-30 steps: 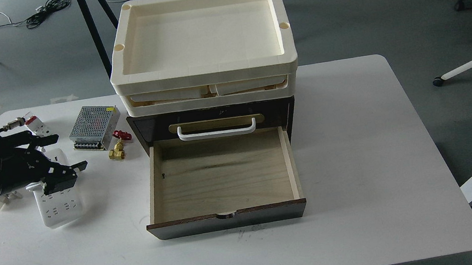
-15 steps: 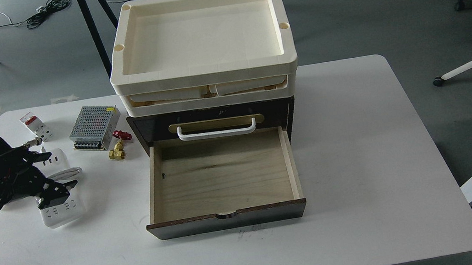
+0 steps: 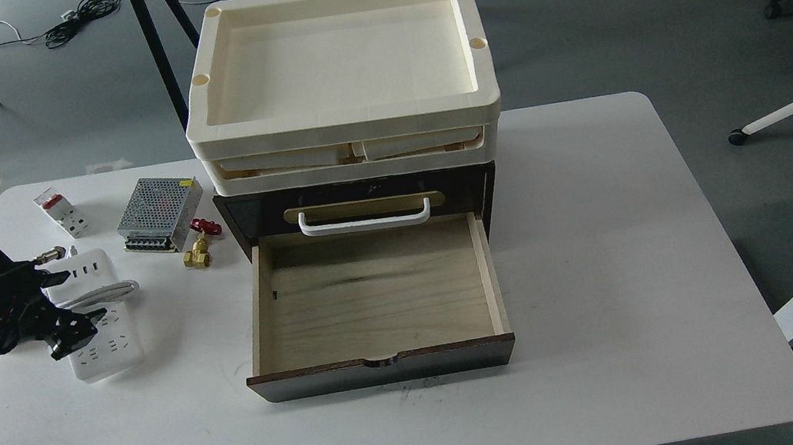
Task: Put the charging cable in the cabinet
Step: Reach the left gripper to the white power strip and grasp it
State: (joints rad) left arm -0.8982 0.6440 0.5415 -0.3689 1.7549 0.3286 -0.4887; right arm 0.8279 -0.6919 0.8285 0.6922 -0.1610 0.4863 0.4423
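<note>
Flat on the table, the white power strip (image 3: 103, 326) shows socket holes beneath the left claw (image 3: 67, 335), its spread unclear.

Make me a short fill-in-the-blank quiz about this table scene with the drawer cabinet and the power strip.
1. The lower drawer of the cabinet is pulled ____.
2. Inside, that drawer holds ____.
3. The charging cable lies on the table to the ____ of the cabinet in the head view.
4. The arm whose claw is at the charging cable is the robot's ____ arm.

Missing words: open; nothing; left; left
</note>
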